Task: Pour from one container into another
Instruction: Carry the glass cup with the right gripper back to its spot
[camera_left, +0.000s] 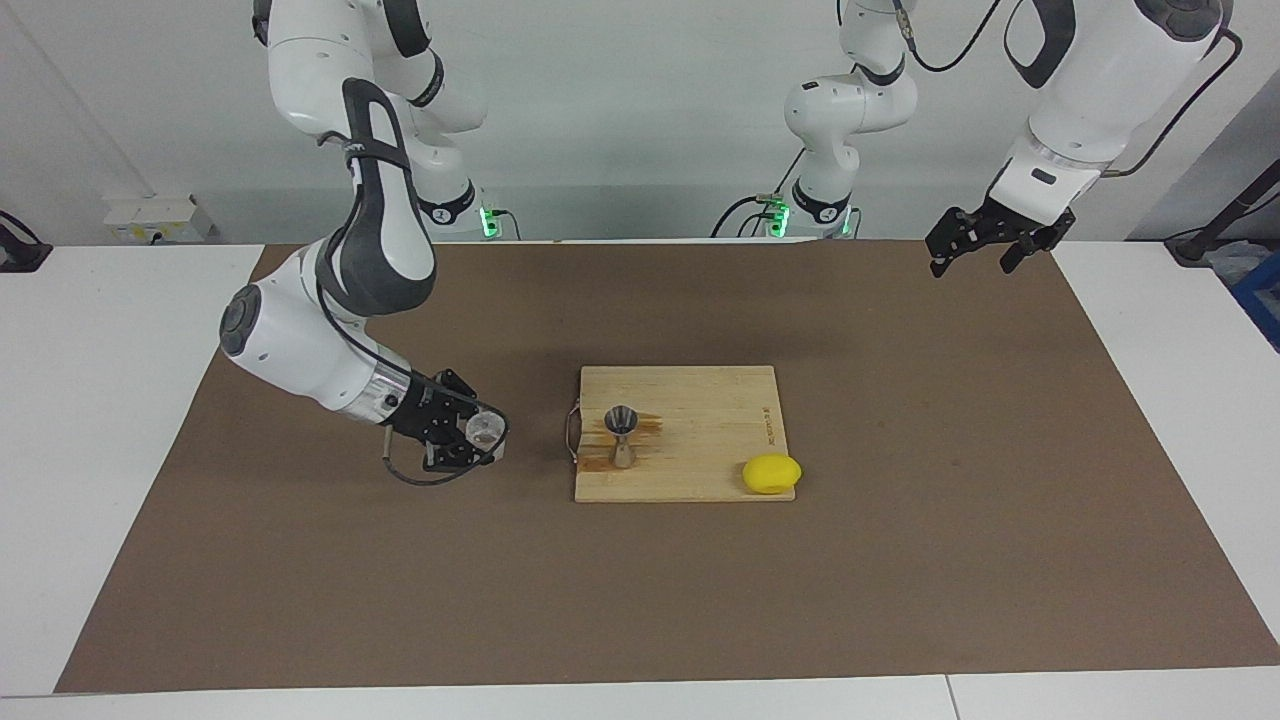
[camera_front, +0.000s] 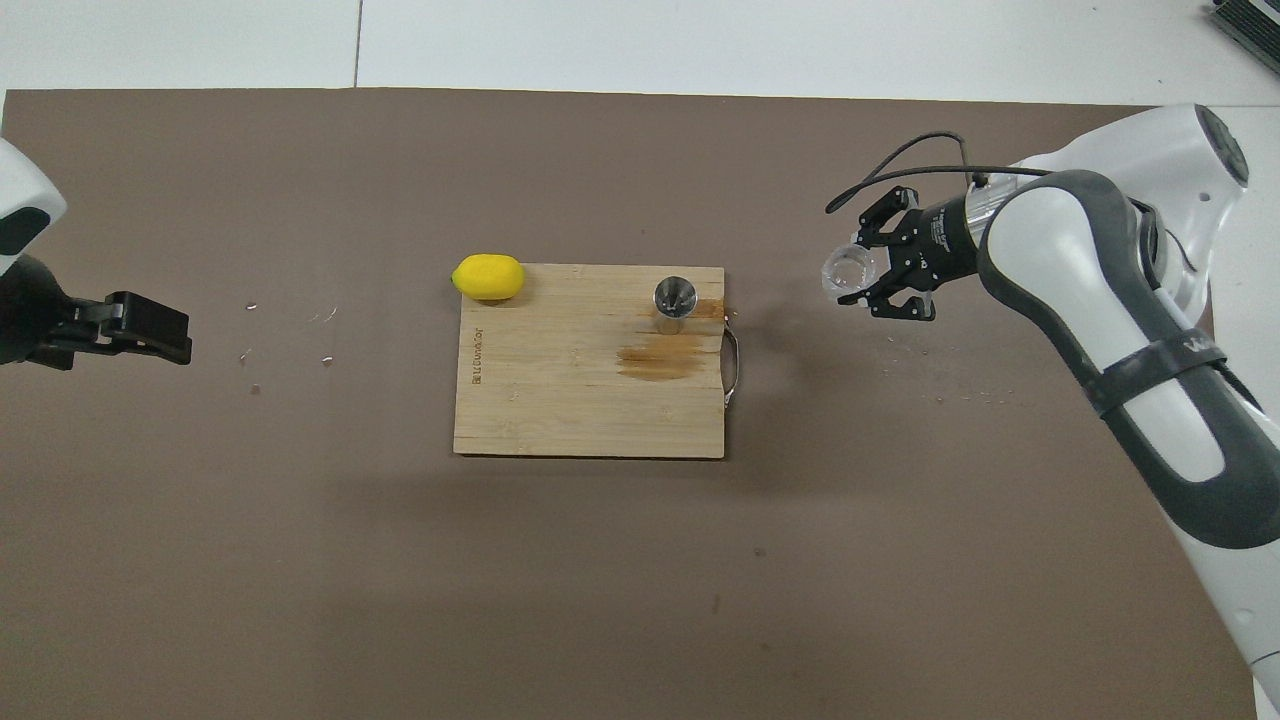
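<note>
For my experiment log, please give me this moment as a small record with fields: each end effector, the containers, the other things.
right end effector: shut on the clear cup, over the brown mat beside the board's handle end
clear cup: roughly upright, mouth up
left end effector: waits over the mat at the left arm's end, holds nothing
jigger: upright on the board, near its handle end
lemon: at the board's corner toward the left arm's end
board surface: dark stain beside the jigger

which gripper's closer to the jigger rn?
Right. The right gripper, jaws shut on the clear cup, is beside the cutting board where the jigger stands; the left gripper waits raised.
</note>
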